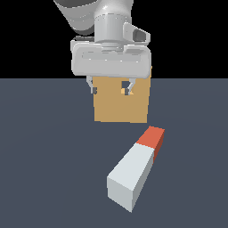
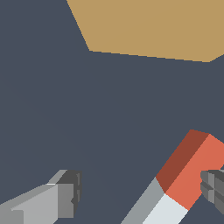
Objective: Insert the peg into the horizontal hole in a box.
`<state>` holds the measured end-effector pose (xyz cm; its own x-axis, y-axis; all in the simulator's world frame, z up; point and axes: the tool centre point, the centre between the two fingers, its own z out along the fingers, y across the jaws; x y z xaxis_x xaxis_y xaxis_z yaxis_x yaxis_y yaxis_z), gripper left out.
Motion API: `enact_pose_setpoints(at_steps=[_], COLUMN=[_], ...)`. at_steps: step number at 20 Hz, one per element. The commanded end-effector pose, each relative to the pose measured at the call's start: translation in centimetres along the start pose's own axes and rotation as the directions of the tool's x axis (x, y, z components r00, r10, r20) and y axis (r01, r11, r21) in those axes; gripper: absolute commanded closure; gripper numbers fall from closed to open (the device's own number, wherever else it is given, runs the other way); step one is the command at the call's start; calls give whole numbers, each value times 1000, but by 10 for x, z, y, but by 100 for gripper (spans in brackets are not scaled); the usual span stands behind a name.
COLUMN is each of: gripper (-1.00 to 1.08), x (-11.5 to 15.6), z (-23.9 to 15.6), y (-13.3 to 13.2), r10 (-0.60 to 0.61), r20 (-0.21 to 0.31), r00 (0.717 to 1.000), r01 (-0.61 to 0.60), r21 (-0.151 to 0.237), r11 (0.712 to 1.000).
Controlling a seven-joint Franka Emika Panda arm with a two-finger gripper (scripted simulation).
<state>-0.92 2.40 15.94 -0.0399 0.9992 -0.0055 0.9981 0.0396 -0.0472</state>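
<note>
Gripper: the white gripper (image 1: pixel 111 88) hangs high up in the exterior view, in front of the top of the box. It points down at the desk.
Jaws: they are released and stand wide apart. Nothing is between them. In the wrist view one finger (image 2: pixel 65 194) is on one side and the other finger (image 2: pixel 214 188) is on the far side.
Box: the tan box (image 1: pixel 118 109) sits on the desk behind the gripper, near the middle of the exterior view. Its front face is flat and plain. In the wrist view only one tan side of the box (image 2: pixel 153 26) shows, well apart from the fingers.
Hole: a small pale orange spot (image 1: pixel 127 91) shows on the front face of the box, just beside one finger. The finger hides part of it, so I cannot tell its full shape.
Peg: the peg (image 1: pixel 136 167) lies flat on the desk, in front of the box and a bit to the exterior view's right. It is not in the box and not in the jaws. It lies at a slant. Its red end points toward the box and its white end points away from it.
Peg in the wrist view: the red end (image 2: pixel 192 168) is very close to one finger.
Desk: the desk (image 1: pixel 44 156) is dark blue-grey.
</note>
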Motion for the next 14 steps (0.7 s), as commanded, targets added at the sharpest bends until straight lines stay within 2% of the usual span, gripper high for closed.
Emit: enact_pose_setpoints(at_steps=[1,8,14], gripper=[-92,-92,-92], x=[0,-11,-41], z=[0,8,29], y=[0,8,27], r10=[0,56,201], r20=[0,-1,-6], r00=[1000,998,980], r01=[0,-56,-201], r21=[0,-4,-14], r11=[1000,998,980])
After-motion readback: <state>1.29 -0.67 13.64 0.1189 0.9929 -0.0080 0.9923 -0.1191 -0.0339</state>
